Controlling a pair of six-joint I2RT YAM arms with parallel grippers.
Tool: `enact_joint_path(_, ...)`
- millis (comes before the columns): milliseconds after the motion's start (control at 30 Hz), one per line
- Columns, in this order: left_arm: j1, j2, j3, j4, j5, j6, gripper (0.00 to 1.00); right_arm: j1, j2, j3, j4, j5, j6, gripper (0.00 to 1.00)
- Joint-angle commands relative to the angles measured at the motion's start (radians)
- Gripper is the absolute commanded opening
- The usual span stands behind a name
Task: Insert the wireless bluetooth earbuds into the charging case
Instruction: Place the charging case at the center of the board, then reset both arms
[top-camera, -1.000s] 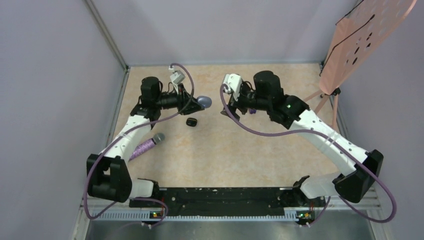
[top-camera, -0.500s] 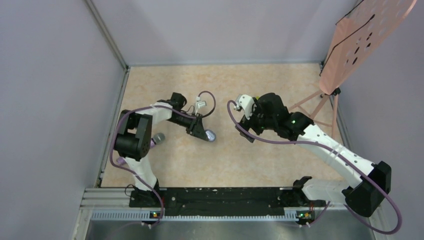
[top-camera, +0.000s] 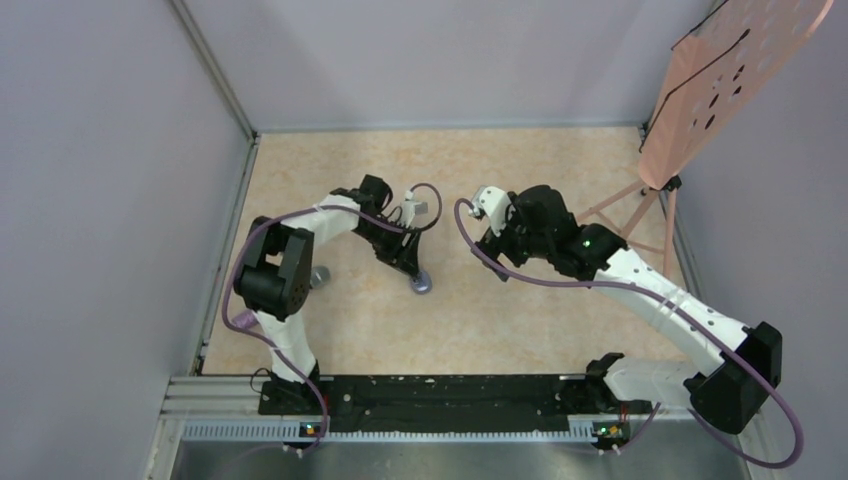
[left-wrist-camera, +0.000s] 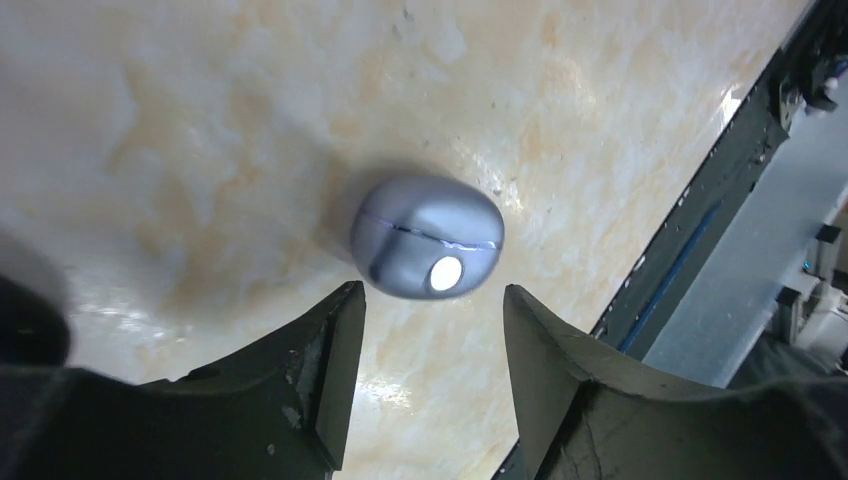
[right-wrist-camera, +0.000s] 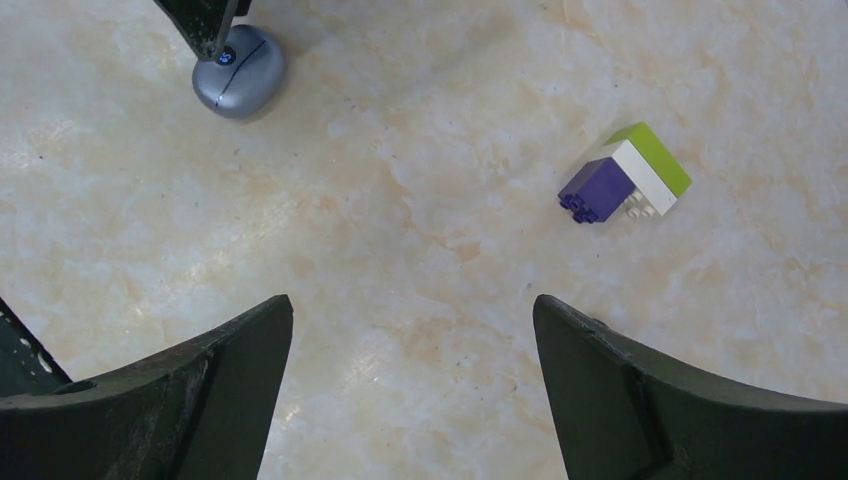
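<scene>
Charging case is found lying on the marbled table, near its middle. The lid is shut along a visible seam, and a bright spot is noted on one face. The earbuds cannot be made out in any view. Left gripper is held low just beside the case with jaws spread; the case lies just beyond the fingertips and is not gripped. In the right wrist view one fingertip is seen against the case's edge, but contact cannot be told. Right gripper is held above the table, apart from the case, jaws spread wide, only table surface seen between them. A green, white and purple block is seen beyond its fingers.
</scene>
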Motion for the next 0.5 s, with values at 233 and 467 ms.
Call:
enact_joint_path(233, 0.108, -0.336, 0.179, 0.016, -0.225, -0.079, 0.88, -0.013, 0.137, 0.198, 0.127, 0.255, 0.187, 0.9)
enact_joint_path(467, 0.173, -0.671, -0.044, 0.45, -0.665, -0.206, 0.99, -0.014, 0.327, 0.474, 0.223, 0.402, 0.274, 0.92)
